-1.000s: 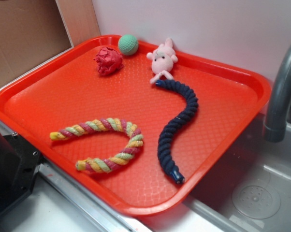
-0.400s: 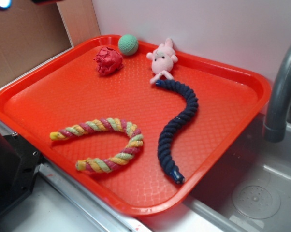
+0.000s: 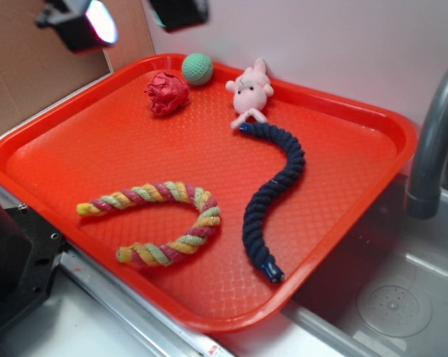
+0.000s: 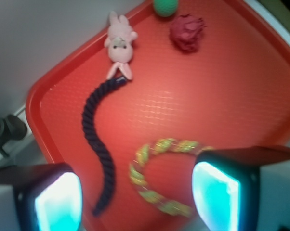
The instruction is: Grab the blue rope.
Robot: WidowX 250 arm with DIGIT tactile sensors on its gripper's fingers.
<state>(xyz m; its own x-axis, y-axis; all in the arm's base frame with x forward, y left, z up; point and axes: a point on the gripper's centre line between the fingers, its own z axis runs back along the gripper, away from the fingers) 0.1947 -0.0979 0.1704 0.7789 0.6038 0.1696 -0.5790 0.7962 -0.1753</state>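
Observation:
The blue rope lies in an S-curve on the right half of the red tray, one end touching the pink plush. From the wrist camera the blue rope appears as a dark curve on the left of the tray. My gripper hangs high above the tray's front left part, far from the rope. It is open, with nothing between its fingers. In the wrist view the gripper shows two wide-apart glowing pads at the bottom.
A pink, yellow and green striped rope curls at the tray's front left. A pink plush bunny, a red crumpled toy and a green ball sit along the back. A grey faucet and sink stand at right.
My gripper has come down into the exterior view at the top left; a second ago it was out of sight. The objects on the tray have not moved.

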